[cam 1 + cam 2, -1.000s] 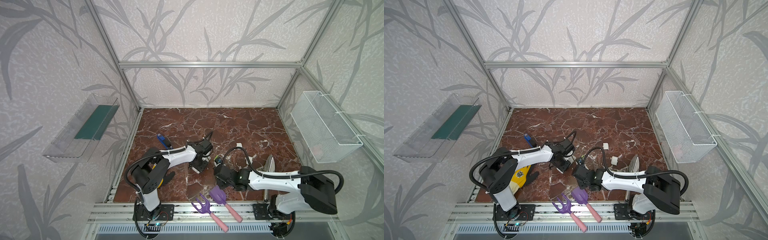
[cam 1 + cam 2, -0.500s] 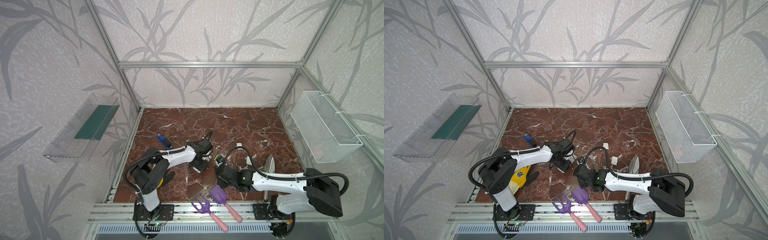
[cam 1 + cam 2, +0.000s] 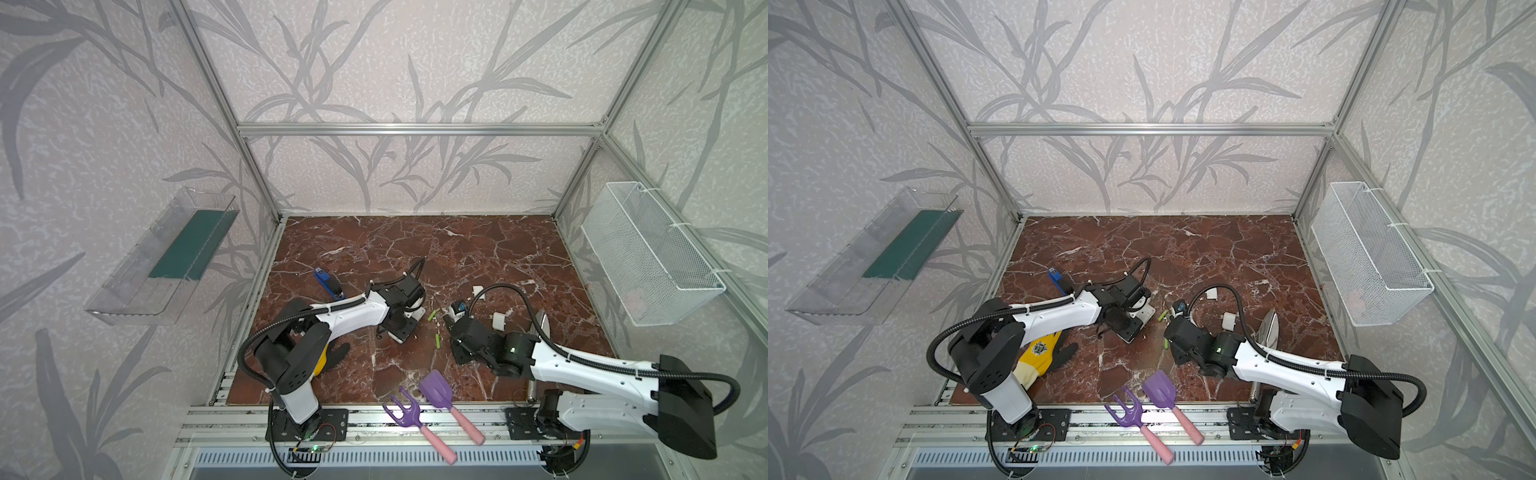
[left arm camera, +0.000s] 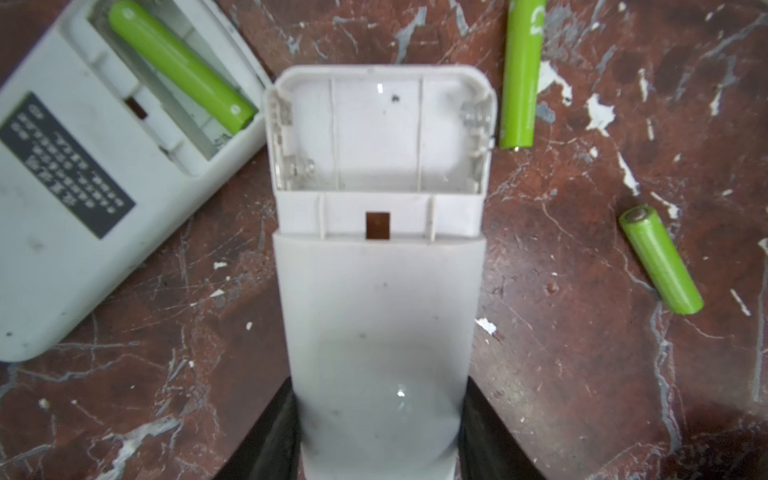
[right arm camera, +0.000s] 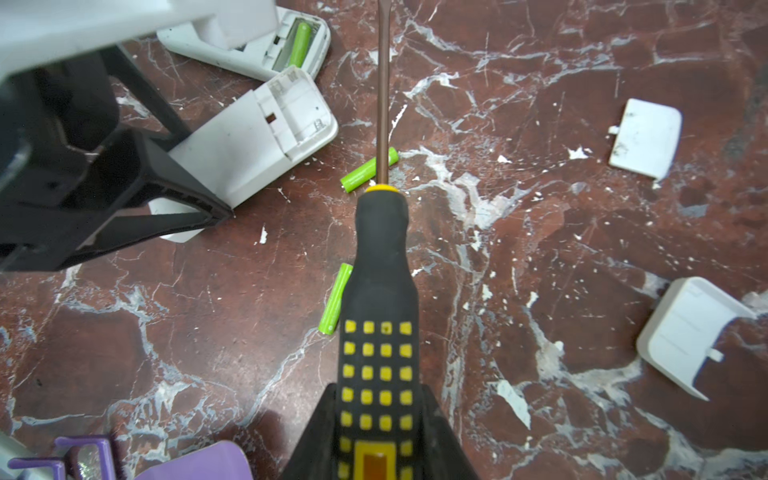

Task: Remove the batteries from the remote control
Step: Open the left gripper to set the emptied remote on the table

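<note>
A purple rake (image 3: 404,413) and a purple shovel (image 3: 435,388) were laid side by side at the front edge of the surface (image 3: 415,249). A wire basket (image 3: 648,257) was hung at the right.

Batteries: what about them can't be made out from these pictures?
- Right wrist view: one loose battery is half hidden behind the screwdriver handle; another is crossed by its shaft.
- Left wrist view: a loose battery and the lying remote are each cut off by the frame edge.
- Both top views: the batteries are too small to show any markings.
</note>
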You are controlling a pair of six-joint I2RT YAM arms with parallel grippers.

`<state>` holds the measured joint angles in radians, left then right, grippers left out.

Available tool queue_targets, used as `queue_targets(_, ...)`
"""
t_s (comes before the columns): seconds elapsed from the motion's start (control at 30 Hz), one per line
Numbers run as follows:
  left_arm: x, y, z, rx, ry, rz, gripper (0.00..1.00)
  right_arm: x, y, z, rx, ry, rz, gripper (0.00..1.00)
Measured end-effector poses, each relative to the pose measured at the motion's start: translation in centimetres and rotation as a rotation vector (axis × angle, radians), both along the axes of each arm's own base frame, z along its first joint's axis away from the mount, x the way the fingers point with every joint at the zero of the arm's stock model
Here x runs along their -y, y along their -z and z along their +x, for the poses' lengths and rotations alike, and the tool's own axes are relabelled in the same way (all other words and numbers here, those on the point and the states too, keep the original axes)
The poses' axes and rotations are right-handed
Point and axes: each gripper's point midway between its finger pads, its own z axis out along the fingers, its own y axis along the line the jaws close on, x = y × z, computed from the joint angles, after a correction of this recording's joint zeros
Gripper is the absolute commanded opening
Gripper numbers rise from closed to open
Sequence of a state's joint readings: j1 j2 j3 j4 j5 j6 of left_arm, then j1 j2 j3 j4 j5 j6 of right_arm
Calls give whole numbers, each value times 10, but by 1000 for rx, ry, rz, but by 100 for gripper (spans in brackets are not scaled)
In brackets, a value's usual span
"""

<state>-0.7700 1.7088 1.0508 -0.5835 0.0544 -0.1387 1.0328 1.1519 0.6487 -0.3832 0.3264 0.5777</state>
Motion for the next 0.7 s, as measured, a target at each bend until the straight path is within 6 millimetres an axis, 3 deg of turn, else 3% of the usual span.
queue_targets(0.4,-5,11,-7,-62,13,50,60,12,1,8,3,15,-22,0)
queue_targets(0.43,-5,13,-9,-71,15,52,63,12,1,7,3,13,-25,0)
queue_targets(0.5,-5,13,-10,-78,17,53,95,11,3,7,-1,5,-32,0)
queue_targets(0.7,-6,11,-9,-78,11,46,100,9,12,6,-26,-23,-63,0)
